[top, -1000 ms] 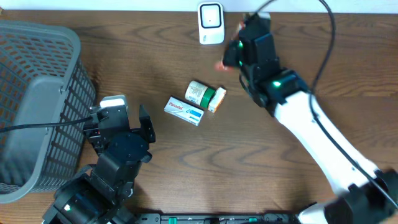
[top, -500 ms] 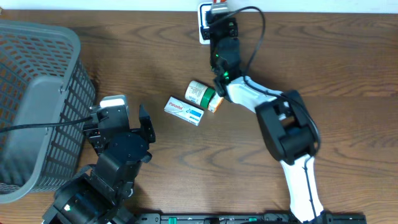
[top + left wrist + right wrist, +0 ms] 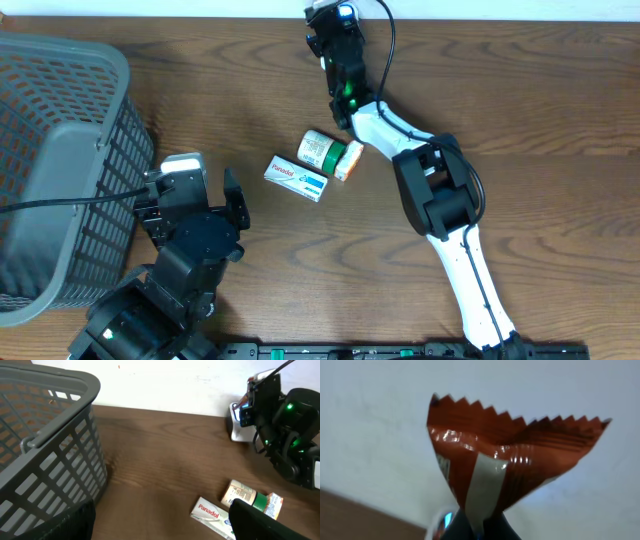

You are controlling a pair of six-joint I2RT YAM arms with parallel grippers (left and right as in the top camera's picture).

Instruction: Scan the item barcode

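In the right wrist view my right gripper point(image 3: 480, 529) is shut on a red-brown packet point(image 3: 492, 455) with a zigzag top edge and a white strip, held up against the pale wall. Overhead, that gripper point(image 3: 335, 30) hangs at the table's far edge, right over the white scanner point(image 3: 238, 432), which it mostly hides. My left gripper point(image 3: 190, 200) is open at the front left with nothing between its fingers; it stays open in the left wrist view point(image 3: 160, 530).
A Panadol box point(image 3: 297, 178), a green-capped bottle point(image 3: 322, 150) and a small orange-and-white box point(image 3: 349, 160) lie together mid-table. A grey mesh basket point(image 3: 60, 160) fills the left side. The right arm point(image 3: 440, 200) stretches across the right half.
The right arm has swung left and toward the far edge, carrying the packet from right of the scanner to directly over it. The left arm has not moved.
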